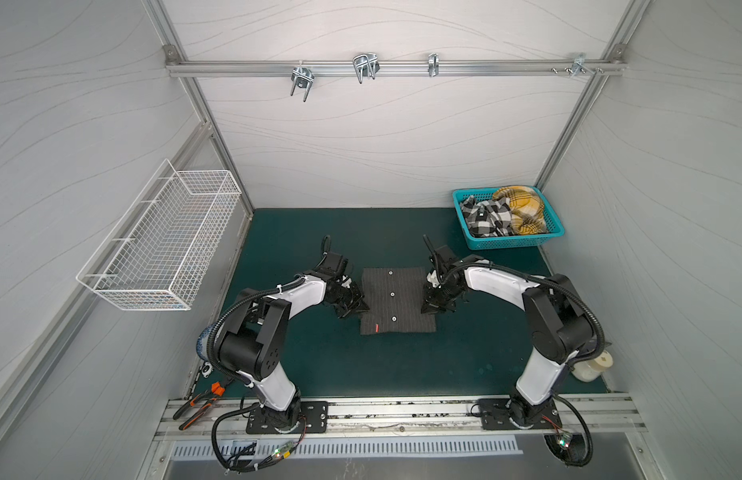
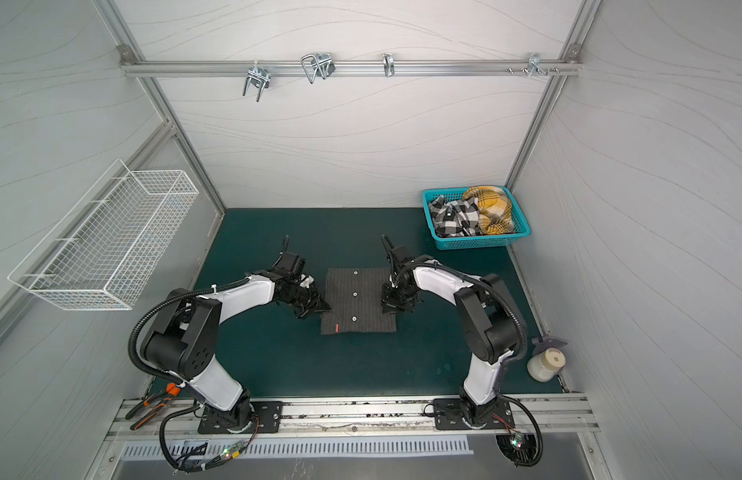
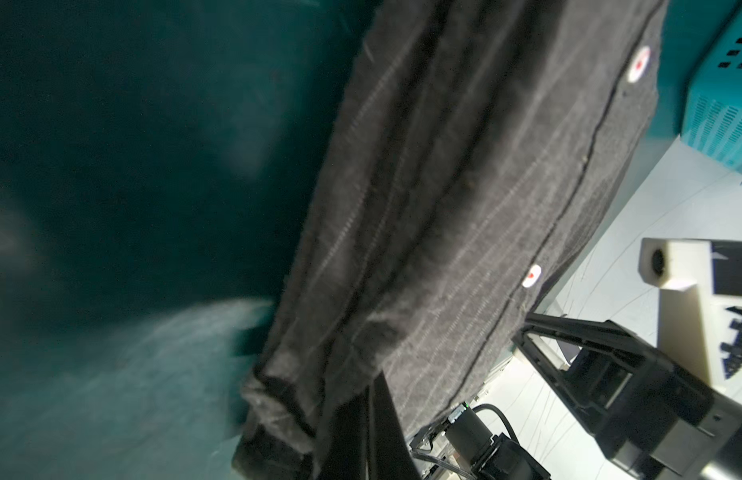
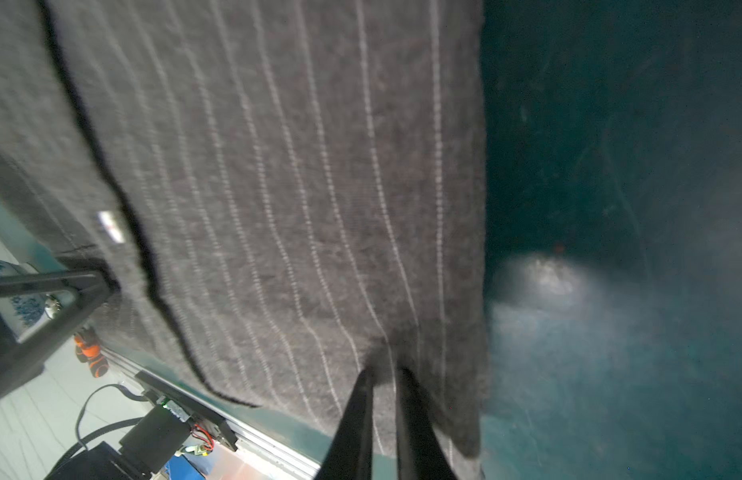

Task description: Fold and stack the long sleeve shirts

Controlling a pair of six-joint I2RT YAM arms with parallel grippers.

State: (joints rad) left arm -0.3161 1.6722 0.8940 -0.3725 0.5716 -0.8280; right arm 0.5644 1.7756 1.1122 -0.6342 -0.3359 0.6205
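Folded dark charcoal pinstriped cloth shirt (image 1: pixel 396 299) on green table mat (image 1: pixel 402 365). Its left edge clenched in left gripper (image 3: pixel 371 386), right edge pinched in right gripper (image 4: pixel 383 376). In teal plastic basket (image 1: pixel 510 243), heaped black-and-white and yellow plaid shirts (image 1: pixel 487 218).

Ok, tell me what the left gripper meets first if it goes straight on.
The dark shirt: the left gripper points into its edge, jaws shut on the cloth. Further along, roughly in line, is the right gripper; height unclear.
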